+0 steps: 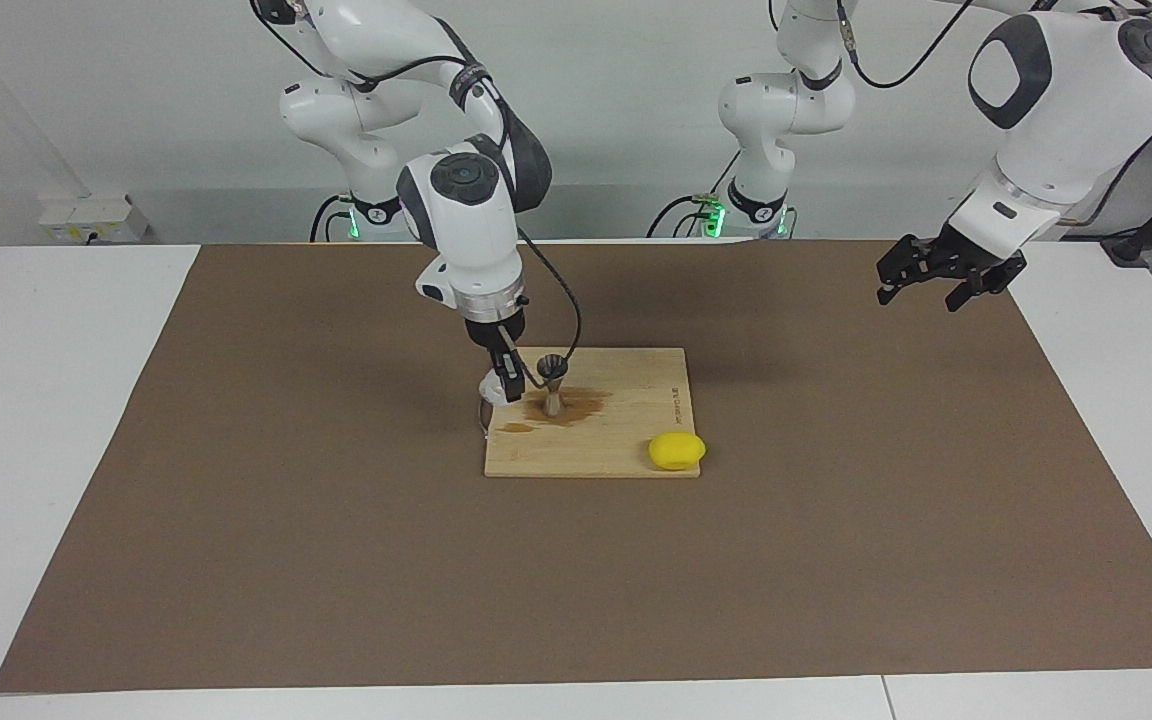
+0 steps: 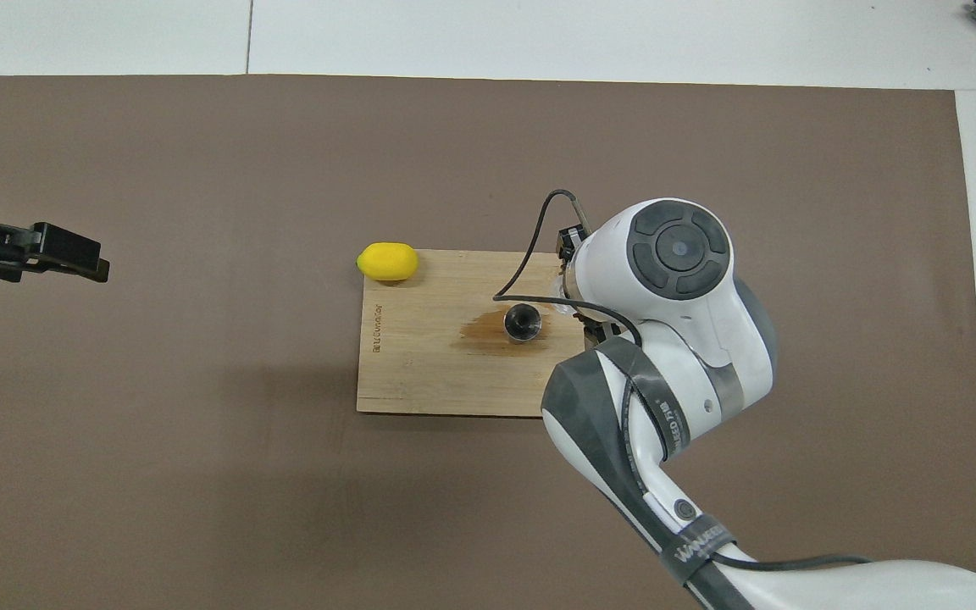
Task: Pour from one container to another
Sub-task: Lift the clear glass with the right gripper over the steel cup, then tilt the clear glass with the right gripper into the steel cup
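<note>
The grey metal jigger (image 1: 553, 379) (image 2: 523, 323) stands upright on the wooden board (image 1: 626, 440) (image 2: 420, 373), in a brown wet patch. My right gripper (image 1: 503, 385) points straight down beside it, at the board's edge toward the right arm's end, shut on the small clear glass cup (image 1: 488, 387). The cup hangs in the air, well above the board. From overhead, the right arm's wrist hides the cup and the gripper. My left gripper (image 1: 921, 290) (image 2: 85, 258) waits open in the air over the mat at the left arm's end.
A yellow lemon (image 1: 677, 450) (image 2: 387, 261) lies at the board's corner farthest from the robots, toward the left arm's end. A brown mat (image 1: 836, 560) covers the table under the board. The right arm's cable loops over the board close to the jigger.
</note>
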Motion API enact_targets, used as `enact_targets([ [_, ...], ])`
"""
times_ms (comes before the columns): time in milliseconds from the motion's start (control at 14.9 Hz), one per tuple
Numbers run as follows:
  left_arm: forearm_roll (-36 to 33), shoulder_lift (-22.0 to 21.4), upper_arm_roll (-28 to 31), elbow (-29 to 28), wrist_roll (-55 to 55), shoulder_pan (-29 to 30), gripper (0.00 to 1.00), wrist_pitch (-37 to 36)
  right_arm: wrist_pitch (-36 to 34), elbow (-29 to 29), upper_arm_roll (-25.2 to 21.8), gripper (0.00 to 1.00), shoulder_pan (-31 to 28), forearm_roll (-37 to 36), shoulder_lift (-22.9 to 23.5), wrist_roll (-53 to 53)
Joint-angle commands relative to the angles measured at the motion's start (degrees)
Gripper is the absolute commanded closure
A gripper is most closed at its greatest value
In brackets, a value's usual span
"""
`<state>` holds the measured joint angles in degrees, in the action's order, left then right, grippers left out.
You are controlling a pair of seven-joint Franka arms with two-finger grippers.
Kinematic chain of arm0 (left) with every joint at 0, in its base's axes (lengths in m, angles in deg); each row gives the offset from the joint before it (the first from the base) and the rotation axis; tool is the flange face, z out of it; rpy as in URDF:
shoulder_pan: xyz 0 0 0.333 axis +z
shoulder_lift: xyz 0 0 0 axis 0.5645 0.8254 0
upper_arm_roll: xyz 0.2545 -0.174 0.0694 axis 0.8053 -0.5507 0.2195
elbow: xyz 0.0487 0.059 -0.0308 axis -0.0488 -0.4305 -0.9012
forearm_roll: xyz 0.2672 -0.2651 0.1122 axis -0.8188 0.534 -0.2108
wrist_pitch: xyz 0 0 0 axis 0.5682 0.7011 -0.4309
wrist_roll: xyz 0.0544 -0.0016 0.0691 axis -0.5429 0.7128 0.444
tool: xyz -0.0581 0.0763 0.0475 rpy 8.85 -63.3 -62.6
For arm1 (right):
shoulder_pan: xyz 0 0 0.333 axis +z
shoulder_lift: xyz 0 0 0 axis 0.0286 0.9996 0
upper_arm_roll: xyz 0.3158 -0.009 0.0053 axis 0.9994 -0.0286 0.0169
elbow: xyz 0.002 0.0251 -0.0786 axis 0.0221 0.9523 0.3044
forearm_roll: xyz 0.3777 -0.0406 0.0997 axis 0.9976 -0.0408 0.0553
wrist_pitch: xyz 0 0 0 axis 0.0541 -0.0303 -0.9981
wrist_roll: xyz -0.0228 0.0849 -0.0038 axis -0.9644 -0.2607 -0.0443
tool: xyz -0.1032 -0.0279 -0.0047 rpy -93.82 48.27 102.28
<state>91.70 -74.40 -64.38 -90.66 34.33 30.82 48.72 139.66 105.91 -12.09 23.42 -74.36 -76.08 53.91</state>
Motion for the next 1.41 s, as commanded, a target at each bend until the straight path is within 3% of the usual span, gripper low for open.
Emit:
enact_targets([
  [0, -3.7, -2.0, 0.0, -2.2, -8.0, 0.9, 0.00, 1.6, -1.6, -2.1, -0.1, 1.00, 1.8, -3.7, 0.7, 1.6],
  [470, -8.5, -2.1, -0.2, -0.9, -9.3, 0.8, 0.00, 2.5, -1.0, -1.9, 0.0, 1.00, 4.8, -9.0, 0.7, 2.0],
  [1343, -7.9, -2.0, 0.1, 1.8, -9.6, 0.2, 0.00, 1.6, -0.6, 1.3, 0.1, 1.00, 7.6, -20.4, -1.2, 2.4],
])
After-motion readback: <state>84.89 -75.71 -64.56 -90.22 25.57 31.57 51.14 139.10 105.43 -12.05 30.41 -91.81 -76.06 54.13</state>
